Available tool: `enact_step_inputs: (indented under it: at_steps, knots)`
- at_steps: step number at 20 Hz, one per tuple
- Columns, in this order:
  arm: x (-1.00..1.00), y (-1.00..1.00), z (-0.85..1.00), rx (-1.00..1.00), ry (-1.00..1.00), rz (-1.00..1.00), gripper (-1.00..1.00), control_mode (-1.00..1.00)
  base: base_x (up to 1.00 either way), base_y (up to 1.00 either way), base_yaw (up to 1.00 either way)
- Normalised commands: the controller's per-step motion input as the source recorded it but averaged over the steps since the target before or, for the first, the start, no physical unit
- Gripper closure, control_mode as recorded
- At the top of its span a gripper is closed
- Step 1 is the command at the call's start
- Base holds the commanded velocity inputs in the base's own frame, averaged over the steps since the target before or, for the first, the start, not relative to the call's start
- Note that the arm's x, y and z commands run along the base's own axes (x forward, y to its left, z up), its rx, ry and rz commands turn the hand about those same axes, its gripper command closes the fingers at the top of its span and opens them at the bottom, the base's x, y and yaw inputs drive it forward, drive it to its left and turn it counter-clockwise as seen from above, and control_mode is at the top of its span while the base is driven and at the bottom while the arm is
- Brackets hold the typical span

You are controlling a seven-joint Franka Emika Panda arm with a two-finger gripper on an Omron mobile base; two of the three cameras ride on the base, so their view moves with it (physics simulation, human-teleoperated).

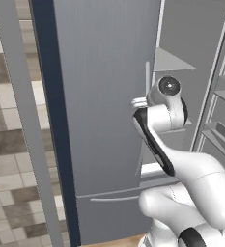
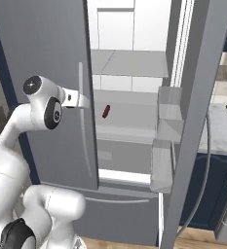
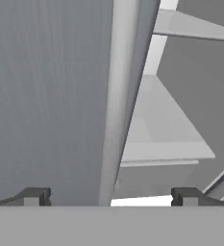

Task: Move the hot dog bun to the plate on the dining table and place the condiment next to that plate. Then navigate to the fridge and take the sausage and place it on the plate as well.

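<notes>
The grey fridge (image 2: 42,58) stands right in front of me, its left door shut and its right door (image 2: 198,121) swung open on white shelves. The sausage (image 2: 105,111), short and dark red-brown, lies on the middle shelf (image 2: 129,114). My gripper (image 2: 83,101) (image 1: 139,102) sits at the inner edge of the left door, beside its long vertical handle (image 2: 81,78). In the hand view the gripper (image 3: 111,197) is open, and the pale upright handle (image 3: 120,96) rises between the wide-set fingertips (image 3: 34,196). Nothing is held. The hot dog bun, plate, condiment and dining table are out of view.
Door bins (image 2: 166,126) hang on the inside of the open right door. Navy cabinets with a pale worktop (image 2: 222,131) stand to the right of the fridge. A tiled wall (image 1: 10,144) and a grey post (image 1: 22,120) lie to the left.
</notes>
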Motion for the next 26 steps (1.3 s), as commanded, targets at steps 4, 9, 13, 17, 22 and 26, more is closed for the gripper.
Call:
enact_step_inputs:
  at_steps: [4, 9, 13, 17, 22, 26]
  knots:
    - [0.71, -0.14, -0.13, 0.07, -0.03, 0.0, -1.0, -1.0, 0.0, 0.0, 0.0]
    - [0.59, -0.11, -0.02, 0.07, 0.0, 0.0, -1.0, -1.0, 0.0, 0.0, 0.0]
    - [0.33, 0.0, -0.08, 0.06, 0.03, 0.0, 1.0, -1.0, 0.0, 0.0, 0.0]
    - [0.17, 0.0, -0.15, 0.03, 0.02, 0.0, 1.0, -1.0, 0.0, 0.0, 0.0]
    - [-0.09, 0.25, -0.09, 0.0, 0.01, 0.02, 1.0, -1.0, 0.0, 0.0, 0.0]
    - [-0.9, 0.67, 0.01, 0.0, 0.0, 0.06, 1.0, -1.0, 0.0, 0.0, 0.0]
